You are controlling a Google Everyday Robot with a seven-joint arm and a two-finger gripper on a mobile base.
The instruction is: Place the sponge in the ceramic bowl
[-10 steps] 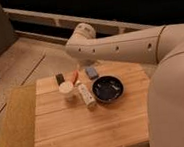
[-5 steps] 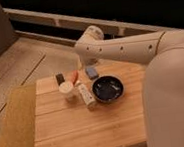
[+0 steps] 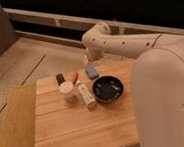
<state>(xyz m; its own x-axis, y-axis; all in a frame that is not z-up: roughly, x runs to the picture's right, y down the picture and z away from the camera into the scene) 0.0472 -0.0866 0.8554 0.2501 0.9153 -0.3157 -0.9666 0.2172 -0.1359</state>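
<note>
The sponge (image 3: 91, 71) is lying flat on the table (image 3: 78, 135), just beyond the bowl (image 3: 108, 89) on its far-left side, close to the rim but outside it. Only glossy reflections are being shown inside the bowl. The gripper (image 3: 91, 59) is being held directly above the sponge, on the side away from the bowl, at the end of the arm (image 3: 127, 44). How wide it is being held cannot be told, nor whether the sponge is being touched.

Several risks are being judged from this layout. The sponge looks soft, so it could be let slip from a shallow or off-centre pinch during the lift. An orange item (image 3: 75, 77), a black block (image 3: 60, 78), a cup (image 3: 66, 89) and a bottle (image 3: 86, 95) are being crowded together left of the bowl, and the orange item, nearest the sponge, could be nudged by a careless descent. The bowl is shallow, so the sponge could be bounced out by a release made too high or too near the rim. The rim could also be clipped, and the bowl shoved, by a low carry.
</note>
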